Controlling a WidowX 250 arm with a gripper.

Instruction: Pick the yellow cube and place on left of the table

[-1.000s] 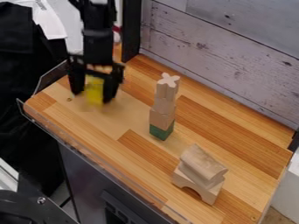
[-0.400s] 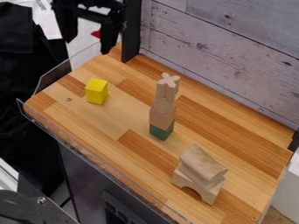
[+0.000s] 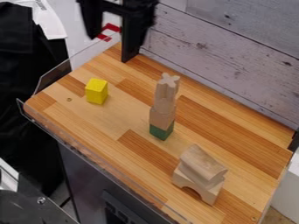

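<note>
Cube (image 3: 96,92): yellow, upright on the table (image 3: 93,120), in its left part as viewed. Tower (image 3: 163,105): right of cube, well apart from it; green block (image 3: 161,132) at base, bare wood pieces above, cross-shaped top. Arch (image 3: 196,185): wood, lower right, rounded block (image 3: 202,164) resting on it. Gripper (image 3: 116,37): at top edge of view, raised above table level, beyond cube; fingers spread wide. Plank wall (image 3: 227,57) along the table's far side.

The gripper (image 3: 114,42) hangs high by the table's (image 3: 222,127) far corner, pointing down, its two fingers (image 3: 91,19) spread wide apart
</note>
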